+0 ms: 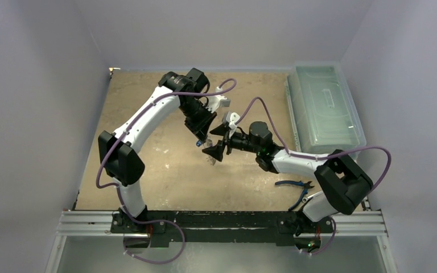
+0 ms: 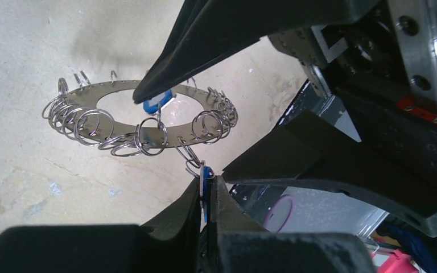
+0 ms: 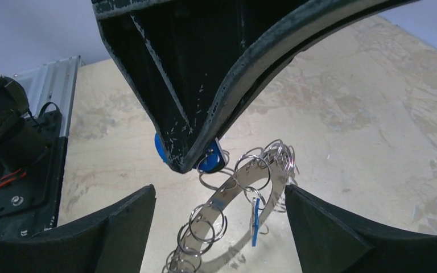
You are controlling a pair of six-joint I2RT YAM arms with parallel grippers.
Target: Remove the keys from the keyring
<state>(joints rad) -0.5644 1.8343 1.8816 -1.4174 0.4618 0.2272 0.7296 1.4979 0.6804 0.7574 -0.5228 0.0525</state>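
Observation:
The keyring (image 2: 119,116) is a flat grey metal ring fringed with many small wire split rings; it hangs in the air above the table. My left gripper (image 2: 206,185) is shut on a blue-headed key (image 2: 205,177) that is linked to the ring's near edge by a split ring. In the right wrist view the left gripper (image 3: 196,162) comes down from above with that key (image 3: 211,161). The ring (image 3: 233,190) hangs below it, between the wide-open fingers of my right gripper (image 3: 219,196). A second blue key (image 3: 255,219) dangles from the ring. From above, both grippers (image 1: 203,139) (image 1: 217,149) meet mid-table.
A clear plastic box (image 1: 324,105) stands at the back right. Blue-handled pliers (image 1: 296,190) lie on the table by the right arm's base. Grey walls close in the table on the left, back and right.

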